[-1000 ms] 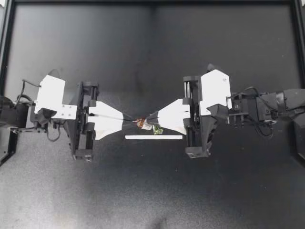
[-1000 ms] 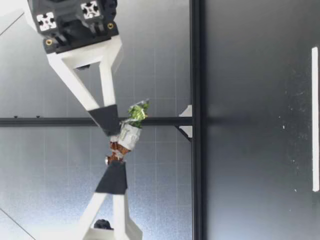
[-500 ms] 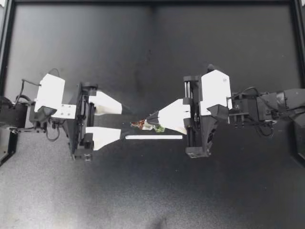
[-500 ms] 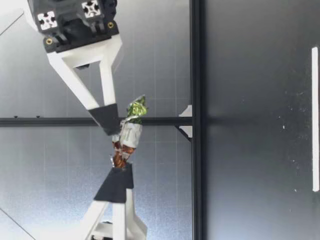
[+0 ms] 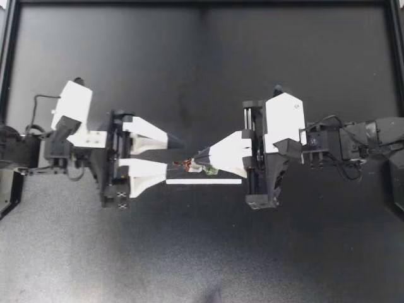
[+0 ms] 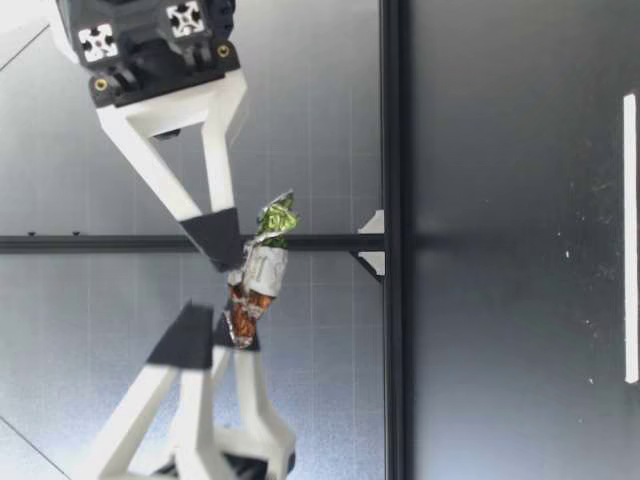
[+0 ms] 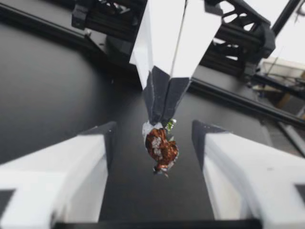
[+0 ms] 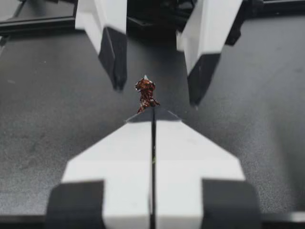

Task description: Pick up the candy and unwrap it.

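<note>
A matte black table (image 5: 202, 76) stands before a pale grey gridded wall panel (image 6: 320, 100).

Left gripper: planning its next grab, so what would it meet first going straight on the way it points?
Probably the crumpled brown-foil candy pinched in my right gripper, centred just ahead of my open left gripper; exact depth is unclear.

Light falls soft and even from overhead on my matte black worktop (image 5: 202, 76), which takes a faint grey sheen and carries no hard shadows. The white shells of my left tool (image 5: 175, 156) and my right tool (image 5: 201, 156) come out bright, nearly washed. In the left wrist view the background beyond the frame rails (image 7: 238, 98) glares white, and my own fingers (image 7: 57, 176), close to the lens, are blurred. The candy (image 7: 161, 148) foil catches small glints there.
</note>
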Controlling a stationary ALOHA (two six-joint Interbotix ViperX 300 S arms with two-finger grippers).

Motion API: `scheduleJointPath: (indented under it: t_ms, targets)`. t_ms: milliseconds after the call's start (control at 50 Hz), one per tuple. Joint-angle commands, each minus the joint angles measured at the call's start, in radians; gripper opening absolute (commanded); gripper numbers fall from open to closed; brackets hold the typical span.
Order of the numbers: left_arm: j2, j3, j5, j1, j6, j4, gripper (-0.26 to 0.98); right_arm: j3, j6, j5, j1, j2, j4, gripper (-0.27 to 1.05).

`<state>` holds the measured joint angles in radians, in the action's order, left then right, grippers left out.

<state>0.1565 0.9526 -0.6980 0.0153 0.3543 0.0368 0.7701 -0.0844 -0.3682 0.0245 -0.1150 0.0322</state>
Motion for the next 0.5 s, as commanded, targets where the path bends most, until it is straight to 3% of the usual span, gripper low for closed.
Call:
scheduleJointPath:
  t_ms: [0,180,280,480]
  targets:
    - [-0.014,-0.035,-0.006,-0.006,-0.003,0.008,0.55,-0.023,-0.003,-0.005,-0.005,-0.015,0.002,-0.18]
    - [-0.048,-0.043,-0.005,-0.026,-0.011,0.009,0.55,-0.021,-0.003,-0.005,-0.023,-0.031,0.0,-0.18]
    - [-0.071,-0.025,-0.005,-0.054,-0.014,0.04,0.55,-0.021,-0.003,-0.003,-0.035,-0.041,0.0,-0.18]
    - [-0.1,-0.018,-0.005,-0.055,-0.017,0.06,0.55,0.005,-0.003,-0.014,-0.031,-0.08,-0.002,-0.18]
